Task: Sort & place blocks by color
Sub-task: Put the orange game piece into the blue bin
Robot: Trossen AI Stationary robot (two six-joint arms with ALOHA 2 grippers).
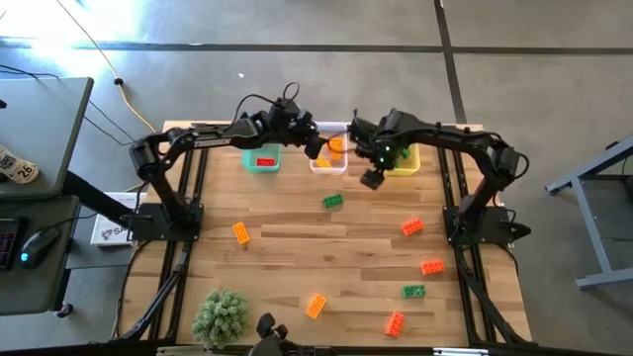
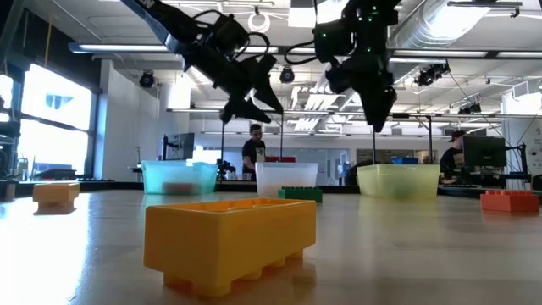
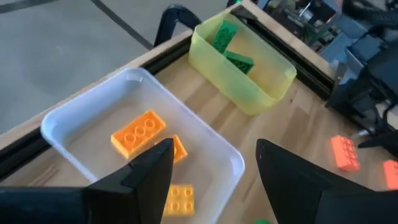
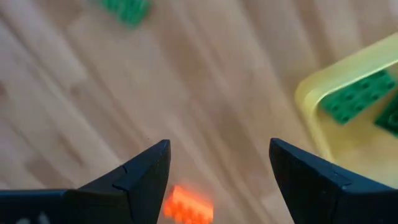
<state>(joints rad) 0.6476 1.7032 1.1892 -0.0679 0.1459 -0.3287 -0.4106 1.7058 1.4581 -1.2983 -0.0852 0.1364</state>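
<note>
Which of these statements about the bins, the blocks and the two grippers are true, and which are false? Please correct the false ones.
1. The clear bin holds yellow-orange blocks. True.
2. The yellow bin holds red-orange blocks. False: it holds green blocks.
3. The left gripper is above the clear bin, open and empty. True.
4. The right gripper is shut on a green block. False: it is open and holds nothing.
5. A red-orange block lies in the teal bin. True.
6. All blocks are already in the bins. False: several, such as a green block on the table, are still loose.
</note>
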